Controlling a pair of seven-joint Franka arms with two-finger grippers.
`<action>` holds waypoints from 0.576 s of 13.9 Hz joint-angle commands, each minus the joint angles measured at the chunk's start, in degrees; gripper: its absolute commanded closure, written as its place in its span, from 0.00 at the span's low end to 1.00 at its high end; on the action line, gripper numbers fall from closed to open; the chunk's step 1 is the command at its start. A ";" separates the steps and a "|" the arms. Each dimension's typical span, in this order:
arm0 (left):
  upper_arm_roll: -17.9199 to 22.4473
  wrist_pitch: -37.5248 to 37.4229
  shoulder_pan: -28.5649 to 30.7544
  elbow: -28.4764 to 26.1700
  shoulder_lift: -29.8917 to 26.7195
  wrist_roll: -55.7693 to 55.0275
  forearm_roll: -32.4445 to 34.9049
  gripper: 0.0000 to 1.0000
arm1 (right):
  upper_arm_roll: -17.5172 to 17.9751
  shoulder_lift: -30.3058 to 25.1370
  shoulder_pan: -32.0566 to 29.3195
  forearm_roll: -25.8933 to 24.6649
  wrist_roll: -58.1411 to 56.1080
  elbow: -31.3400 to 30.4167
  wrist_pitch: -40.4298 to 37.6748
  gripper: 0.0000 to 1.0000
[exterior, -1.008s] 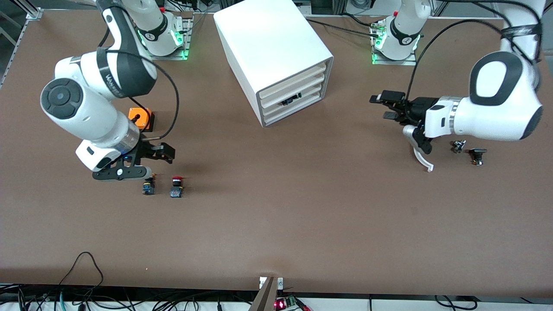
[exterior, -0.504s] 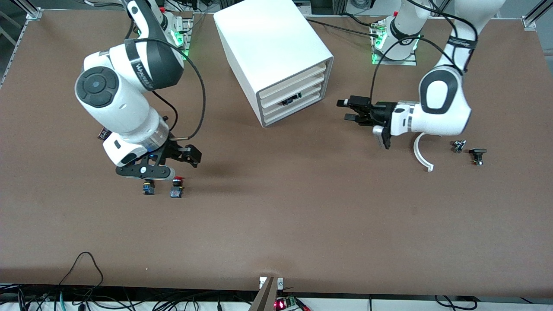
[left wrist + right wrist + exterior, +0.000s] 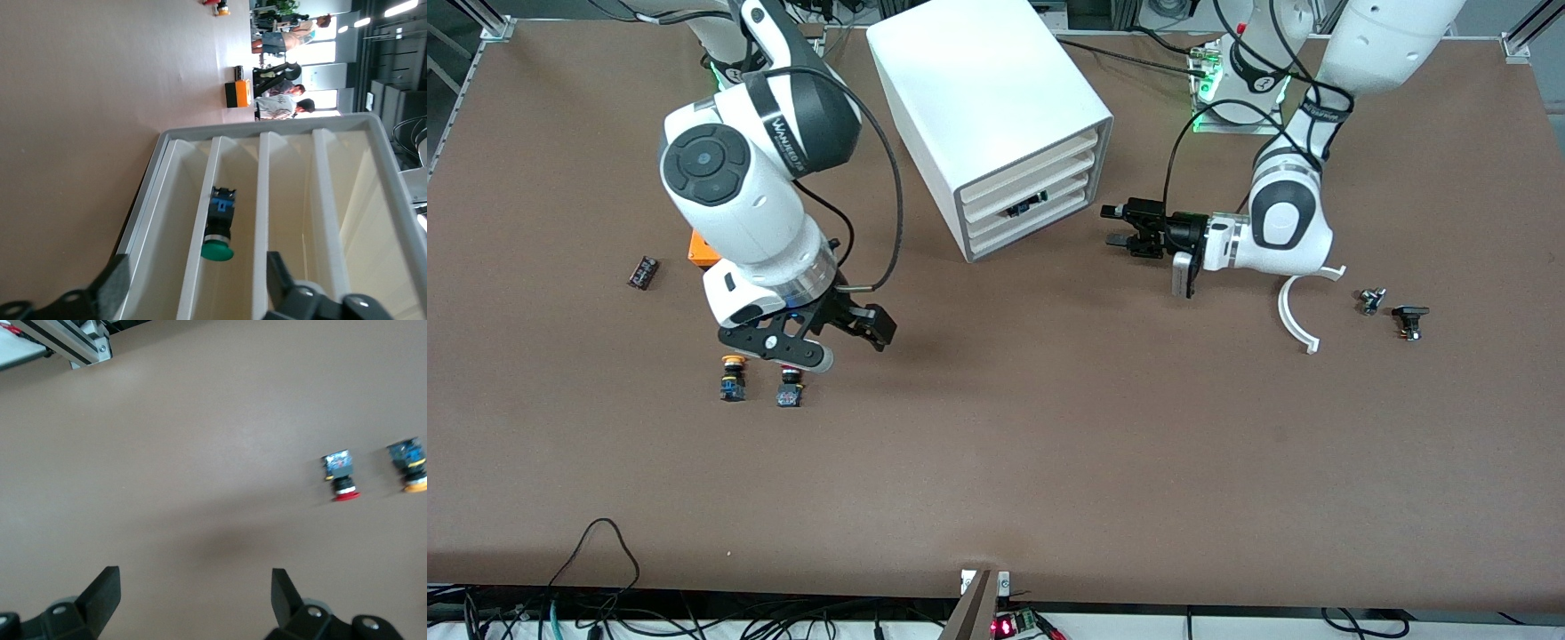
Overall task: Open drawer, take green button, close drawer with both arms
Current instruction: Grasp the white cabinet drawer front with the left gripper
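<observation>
In cabinet [image 3: 996, 116] lower drawer [image 3: 200, 253]: green button [image 3: 217, 233]; left claw [image 3: 1120, 226], right claw [image 3: 845, 342] wide, empty.

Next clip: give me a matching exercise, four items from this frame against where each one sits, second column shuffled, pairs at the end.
Items
1. green-capped button
2. yellow-capped button
3. left gripper
4. right gripper

Places
A. over the table just above the red-capped button, fingers open
B. on the table beside the red-capped button, toward the right arm's end
C. inside the cabinet, in one of its lower slots
D. open, level with the cabinet's front, toward the left arm's end

Pairs: 1-C, 2-B, 3-D, 4-A
</observation>
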 commanded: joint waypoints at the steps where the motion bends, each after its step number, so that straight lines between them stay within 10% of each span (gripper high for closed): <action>1: -1.96 -0.23 0.32 -2.60 0.32 3.72 -3.32 0.31 | -0.33 2.28 1.30 0.91 3.86 3.82 -0.70 0.00; 3: -3.02 -0.23 0.32 -2.78 1.80 3.81 -3.32 0.50 | -0.33 2.37 1.57 0.91 3.95 3.82 -0.61 0.00; 8: -5.75 -0.05 0.32 -2.78 4.71 5.56 -3.41 0.51 | -0.33 2.28 1.57 0.91 3.78 3.82 -0.70 0.00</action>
